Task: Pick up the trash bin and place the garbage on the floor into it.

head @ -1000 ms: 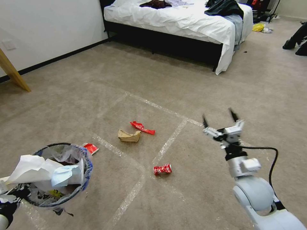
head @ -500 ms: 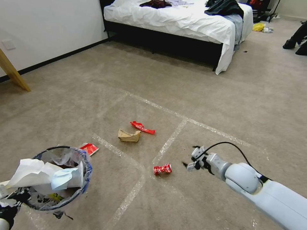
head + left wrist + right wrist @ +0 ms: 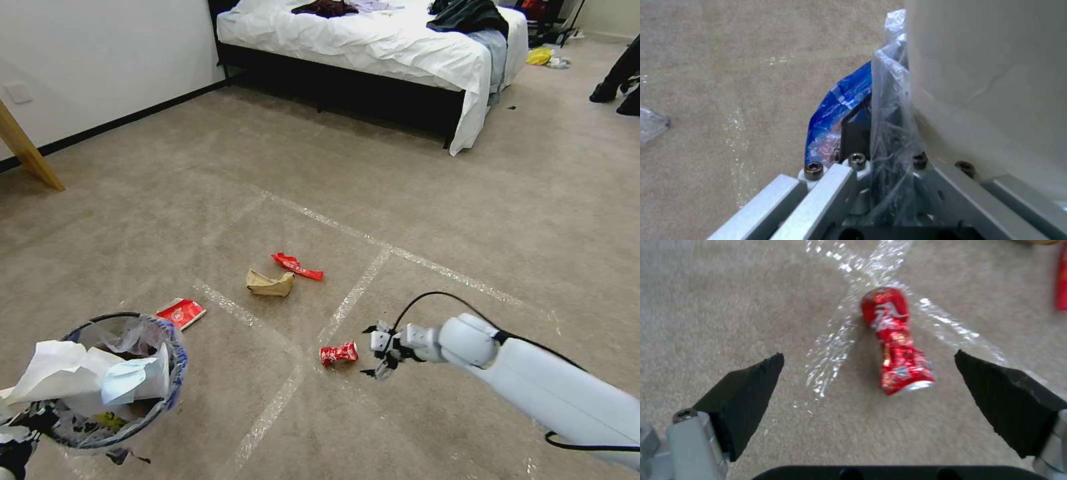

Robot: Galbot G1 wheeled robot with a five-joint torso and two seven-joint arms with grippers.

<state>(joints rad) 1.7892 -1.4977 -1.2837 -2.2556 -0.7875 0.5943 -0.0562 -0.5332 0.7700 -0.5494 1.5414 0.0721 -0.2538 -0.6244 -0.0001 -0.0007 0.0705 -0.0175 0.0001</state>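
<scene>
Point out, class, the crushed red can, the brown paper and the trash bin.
crushed red can point(image 3: 339, 353), head view, middle of its dented side
brown paper point(image 3: 269, 283), head view, centre of the crumpled sheet
trash bin point(image 3: 175, 365), head view, liner-covered rim, robot's right side

Taped beige carpet floor point(image 3: 433, 200), crushed red can point(image 3: 339, 353), brown paper point(image 3: 269, 284), red wrappers point(image 3: 297, 267)

Head view looks down across the floor point(image 3: 413, 200); right wrist view, close above carpet, shares the crushed can point(image 3: 339, 353).
</scene>
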